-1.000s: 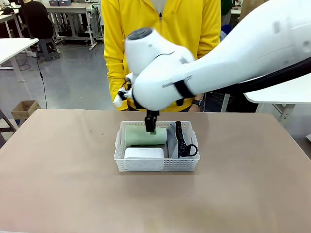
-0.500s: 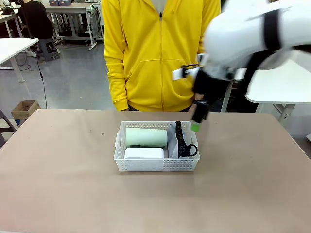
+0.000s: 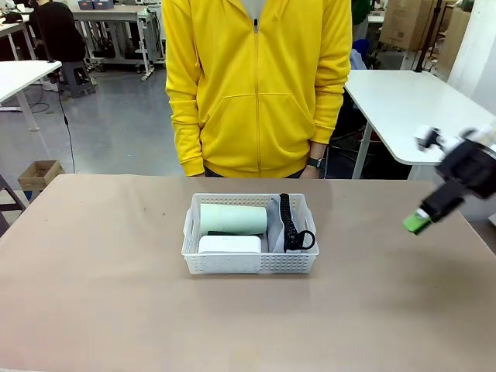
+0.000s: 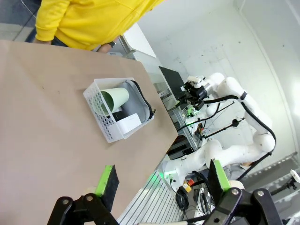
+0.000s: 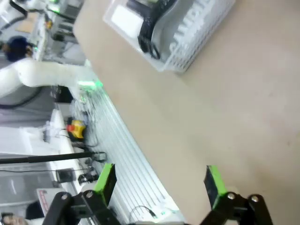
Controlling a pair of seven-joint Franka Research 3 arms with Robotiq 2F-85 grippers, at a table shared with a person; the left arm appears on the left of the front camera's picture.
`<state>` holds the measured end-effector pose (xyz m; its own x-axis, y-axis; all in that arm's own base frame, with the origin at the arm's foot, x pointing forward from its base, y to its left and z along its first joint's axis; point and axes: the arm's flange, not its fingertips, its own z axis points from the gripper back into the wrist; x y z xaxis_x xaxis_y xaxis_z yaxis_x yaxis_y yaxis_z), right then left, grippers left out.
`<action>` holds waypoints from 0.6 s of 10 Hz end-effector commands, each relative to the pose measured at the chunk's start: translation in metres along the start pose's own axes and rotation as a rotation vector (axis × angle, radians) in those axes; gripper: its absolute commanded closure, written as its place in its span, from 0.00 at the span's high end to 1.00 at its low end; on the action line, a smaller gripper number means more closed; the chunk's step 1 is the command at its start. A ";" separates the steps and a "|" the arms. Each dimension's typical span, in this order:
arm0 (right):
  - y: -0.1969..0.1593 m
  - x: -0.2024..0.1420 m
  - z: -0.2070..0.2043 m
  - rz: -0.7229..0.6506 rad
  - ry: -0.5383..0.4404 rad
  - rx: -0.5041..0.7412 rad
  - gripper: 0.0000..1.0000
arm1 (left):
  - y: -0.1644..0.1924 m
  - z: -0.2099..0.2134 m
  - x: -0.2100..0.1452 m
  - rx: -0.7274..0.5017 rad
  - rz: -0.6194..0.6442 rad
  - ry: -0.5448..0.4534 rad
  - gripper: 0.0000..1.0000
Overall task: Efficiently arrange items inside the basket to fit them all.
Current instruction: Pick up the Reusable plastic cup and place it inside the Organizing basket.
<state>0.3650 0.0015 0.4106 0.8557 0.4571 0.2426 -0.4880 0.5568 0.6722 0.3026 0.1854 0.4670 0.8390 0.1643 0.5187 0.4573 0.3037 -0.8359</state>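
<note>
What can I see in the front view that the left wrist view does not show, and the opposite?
Front view alone: the black strap loop at the basket's near right corner.

Left wrist view alone: the left gripper, open, empty.

Both: the white basket holding the pale green cup on its side and the white box, plus the person's yellow jacket.

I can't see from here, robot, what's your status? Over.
Left gripper open, right gripper open, both empty. Cup, box, pouch inside basket. Nothing blocking.
</note>
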 end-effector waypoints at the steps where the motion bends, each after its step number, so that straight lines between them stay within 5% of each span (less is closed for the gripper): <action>1: -0.030 -0.037 0.001 -0.138 -0.160 0.145 1.00 | -0.004 -0.001 0.001 -0.015 0.000 -0.013 1.00; 4: -0.052 -0.086 -0.012 -0.291 -0.368 0.214 1.00 | -0.004 -0.001 0.001 -0.015 0.000 -0.013 1.00; 6: -0.064 -0.095 -0.019 -0.405 -0.390 0.278 1.00 | -0.004 -0.001 0.001 -0.015 0.000 -0.013 1.00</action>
<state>0.3405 -0.0916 0.3447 0.9869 -0.0268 0.1589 -0.1313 0.4382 0.8892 0.3027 0.1853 0.4669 0.8392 0.1641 0.5185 0.4571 0.3036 -0.8360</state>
